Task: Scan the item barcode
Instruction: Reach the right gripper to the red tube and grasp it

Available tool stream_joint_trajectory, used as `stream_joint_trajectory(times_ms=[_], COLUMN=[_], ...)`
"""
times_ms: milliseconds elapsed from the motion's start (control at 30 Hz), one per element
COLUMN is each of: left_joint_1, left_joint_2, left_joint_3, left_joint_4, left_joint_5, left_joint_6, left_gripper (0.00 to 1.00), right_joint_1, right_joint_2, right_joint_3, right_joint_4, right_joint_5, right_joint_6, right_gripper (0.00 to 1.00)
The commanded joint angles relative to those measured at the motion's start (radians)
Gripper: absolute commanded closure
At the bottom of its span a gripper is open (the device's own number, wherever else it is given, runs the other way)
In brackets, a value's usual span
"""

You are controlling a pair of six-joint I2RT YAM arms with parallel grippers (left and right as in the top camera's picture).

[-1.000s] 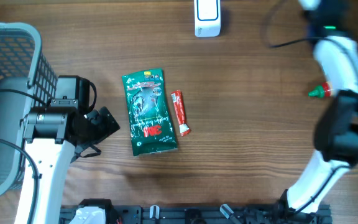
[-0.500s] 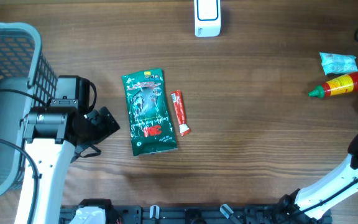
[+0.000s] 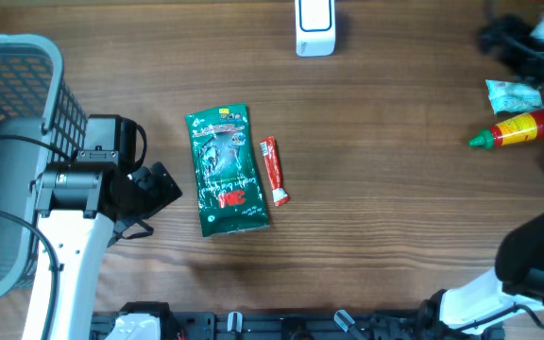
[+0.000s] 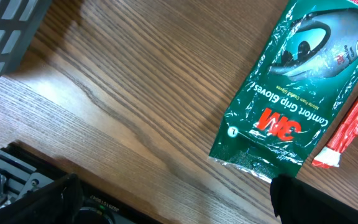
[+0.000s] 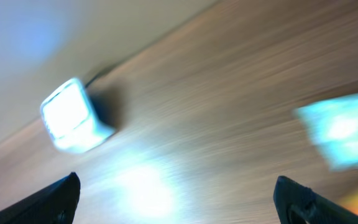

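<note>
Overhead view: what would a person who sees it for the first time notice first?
The green glove packet, lying flat in the middle of the wooden table with a thin red sachet alongside it, draws the eye first. Next come the grey basket at the left edge and the white scanner at the far edge.

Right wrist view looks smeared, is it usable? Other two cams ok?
Right wrist: heavy motion blur, the white box and pale blue packet are shapeless blobs, with a glare patch on the table. Left wrist: sharp, print on the green glove pack is readable. Overhead: crisp and evenly lit, only the right arm is smeared.
</note>
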Motion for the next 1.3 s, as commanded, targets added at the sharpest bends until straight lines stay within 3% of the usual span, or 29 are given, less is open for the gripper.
stream_joint_trajectory(times_ms=[0, 200, 233, 267, 367, 433, 633, 1000, 1100, 1133, 1267], left_joint_1=[0.006, 0.006, 0.006, 0.006, 0.006, 0.006, 0.006, 0.006, 0.006, 0.006, 0.006], left_joint_2=[0.000, 0.000, 0.000, 0.000, 0.000, 0.000, 0.000, 0.000, 0.000, 0.000, 0.000], left_joint_3=[0.001, 0.001, 0.001, 0.001, 0.001, 0.001, 0.001, 0.001, 0.001, 0.001, 0.001], left_joint_4=[0.000, 0.000, 0.000, 0.000, 0.000, 0.000, 0.000, 0.000, 0.000, 0.000, 0.000], left_joint_5=[0.005, 0.005, 0.005, 0.005, 0.005, 0.004, 0.005, 0.005, 0.005, 0.005, 0.005], left_joint_6=[0.015, 0.015, 0.015, 0.015, 0.015, 0.015, 0.015, 0.015, 0.015, 0.015, 0.015], left_gripper=[0.00, 0.00, 0.00, 0.00, 0.00, 0.00, 0.00, 0.00, 0.00, 0.00, 0.00], right_joint_1=[0.200, 0.602, 0.666, 0.729, 0.833, 0.872, 0.958, 0.971, 0.978, 0.975, 0.951], right_joint_2=[0.021, 0.022, 0.022, 0.022, 0.022, 0.022, 0.023, 0.110, 0.174, 0.190, 0.179], right_joint_3=[-0.046, -0.249, -0.294, -0.341, -0.415, -0.436, -0.528, -0.582, -0.582, -0.582, -0.582], right_joint_4=[-0.087, -0.066, -0.047, -0.029, -0.003, 0.035, 0.147, 0.322, 0.319, 0.316, 0.304], right_joint_5=[-0.158, -0.030, -0.009, 0.017, 0.045, 0.048, 0.206, 0.146, 0.145, 0.145, 0.145], right_joint_6=[0.020, -0.005, 0.010, 0.072, 0.235, 0.249, 0.280, 0.295, 0.399, 0.449, 0.471], right_gripper=[0.00, 0.15, 0.31, 0.35, 0.37, 0.37, 0.41, 0.53, 0.76, 0.95, 0.96])
